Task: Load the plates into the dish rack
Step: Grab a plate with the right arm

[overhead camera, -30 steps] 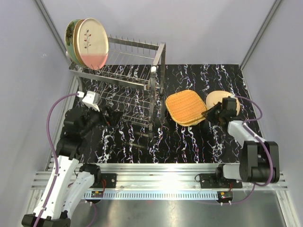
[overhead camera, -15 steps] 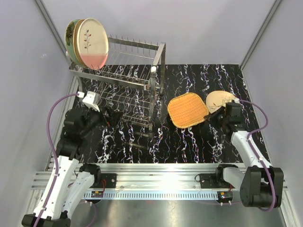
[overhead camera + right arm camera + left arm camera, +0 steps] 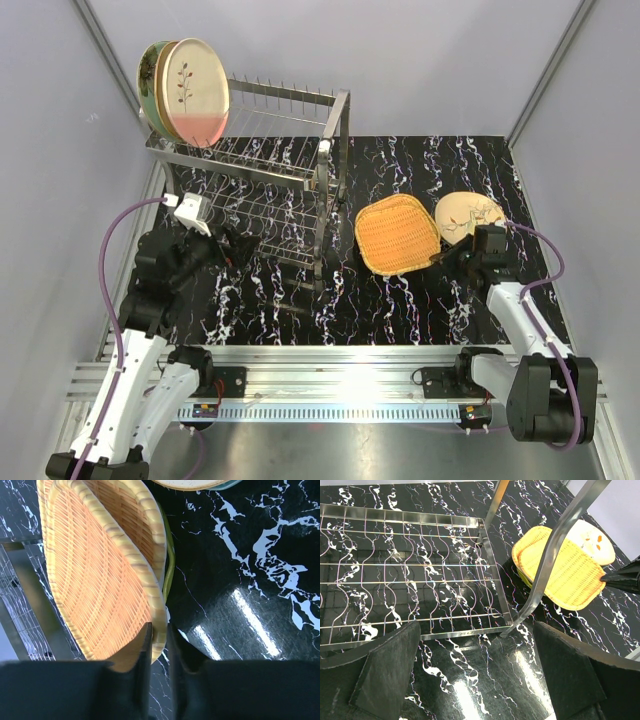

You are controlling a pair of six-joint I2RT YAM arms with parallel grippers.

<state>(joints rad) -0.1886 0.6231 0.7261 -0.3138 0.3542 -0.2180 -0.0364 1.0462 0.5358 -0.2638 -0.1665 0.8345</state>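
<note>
Currently the right gripper (image 3: 159, 630) is narrowed onto the near rim of an orange woven wicker plate (image 3: 95, 580), one finger on each side of the braided edge. That plate sits on top of a second wicker plate (image 3: 130, 510), slightly offset from it, and a lime-green plate (image 3: 170, 565) shows only as a thin edge underneath the two. This stack lies on the black white-veined marble bench (image 3: 400, 300), just right of the silver two-tier wire dish rack (image 3: 260, 180). A cream round plate (image 3: 468, 215) with a small floral print rests on the bench just beside the stack, on its right; whether something lies under it is hard to tell.

In the rack's upper tier, at its far left end, a pink-and-cream plate (image 3: 195, 92) with a dark sprig motif stands upright, with a mint-green plate (image 3: 150, 75) close behind it. The lower tier's grid is bare in the left wrist view.

The left gripper (image 3: 480, 680) is spread wide with nothing between its fingers (image 3: 390, 675), hanging above the bench at the near side of the rack, by the lower tier's corner
</note>
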